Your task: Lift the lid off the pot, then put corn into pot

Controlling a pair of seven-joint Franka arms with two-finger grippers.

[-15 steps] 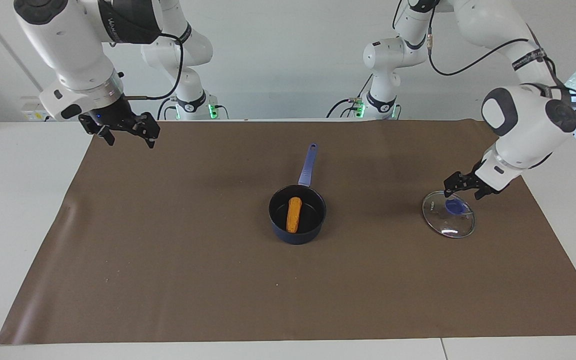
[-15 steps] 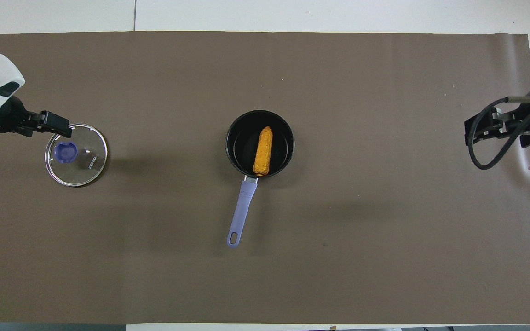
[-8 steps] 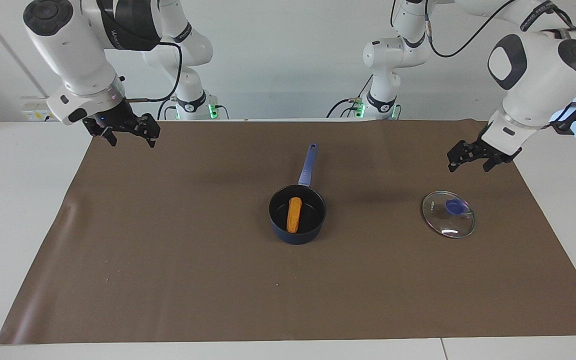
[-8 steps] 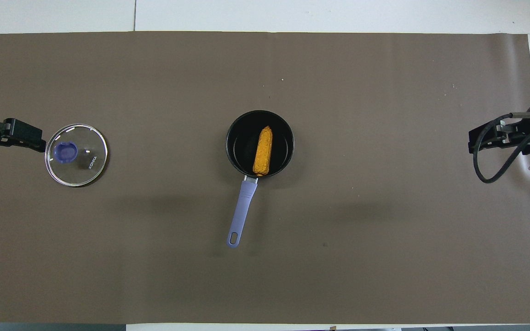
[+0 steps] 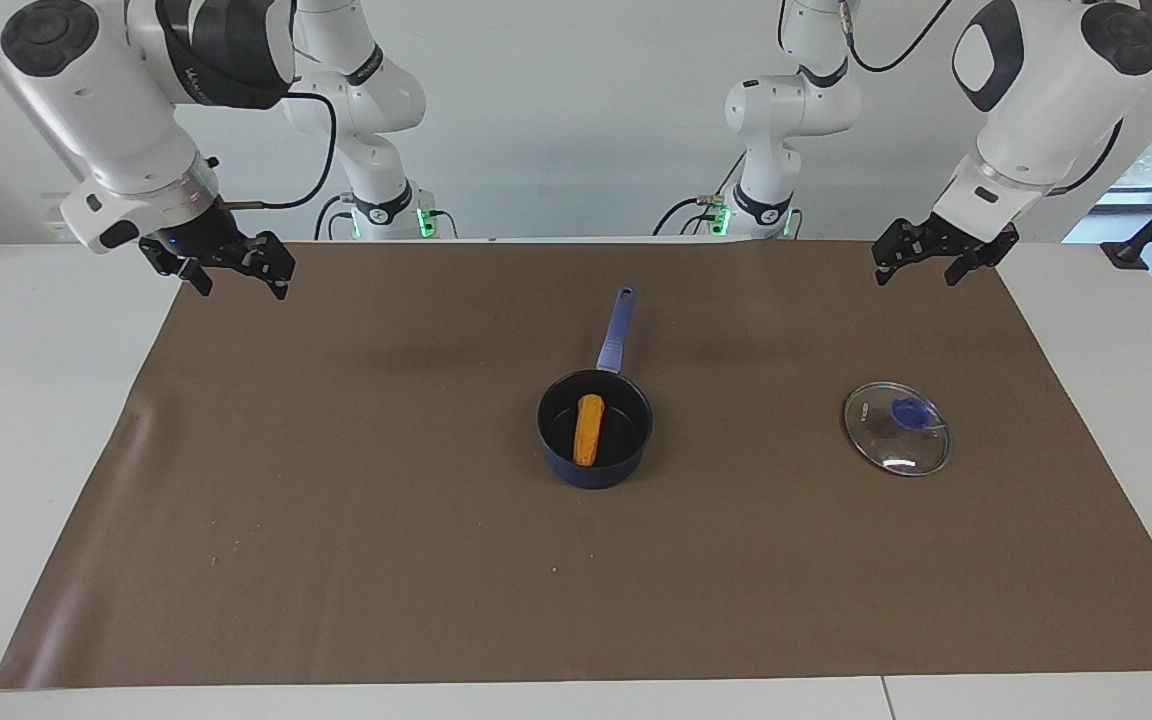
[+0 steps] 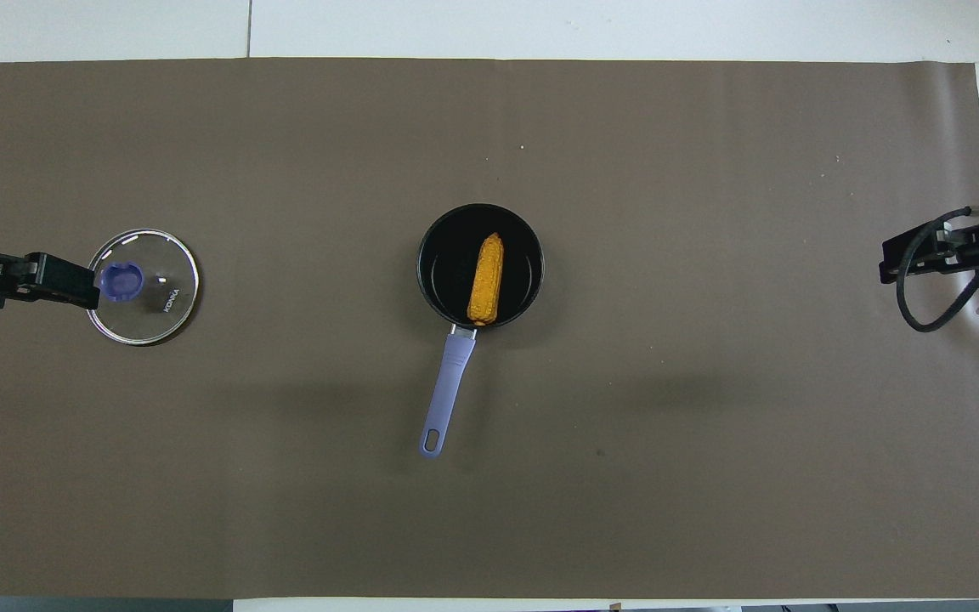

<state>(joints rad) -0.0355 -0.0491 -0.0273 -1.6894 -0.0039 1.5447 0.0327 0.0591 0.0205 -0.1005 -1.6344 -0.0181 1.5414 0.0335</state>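
Note:
The dark navy pot stands at the middle of the brown mat, its blue-purple handle pointing toward the robots. The orange-yellow corn lies inside the pot, as the overhead view also shows. The glass lid with its blue knob lies flat on the mat toward the left arm's end, apart from the pot. My left gripper is open and empty, raised high, well clear of the lid. My right gripper is open and empty, raised over the mat's edge at the right arm's end.
The brown mat covers most of the white table. Both arm bases stand at the table's robot end. In the overhead view the left gripper overlaps the lid's rim, and the right gripper shows at the mat's edge.
My left gripper has risen from just above the lid's knob and drawn back toward the robots, leaving the lid on the mat. My right gripper has shifted slightly outward. Pot and corn have not moved.

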